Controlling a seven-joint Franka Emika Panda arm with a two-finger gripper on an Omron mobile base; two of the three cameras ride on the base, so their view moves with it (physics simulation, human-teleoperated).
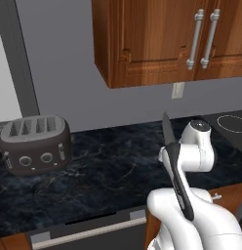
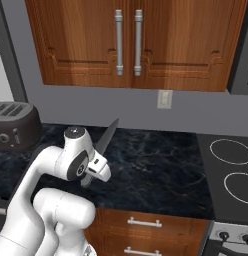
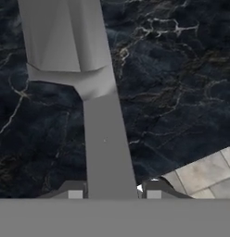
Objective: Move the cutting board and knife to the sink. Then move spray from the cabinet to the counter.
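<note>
The tool [image 3: 110, 193] is gripping the knife [image 3: 96, 115] by its handle, fingers [image 3: 74, 190] closed against both sides of it. The knife is hanging in the air above the black marble bench [image 2: 151, 165], its dark blade [image 2: 107, 134] pointing up and tilted toward the wall. The toaster [image 1: 35, 144] is sitting well off to the left, and the wall cabinet [image 1: 167, 39] overhead is standing closed.
</note>
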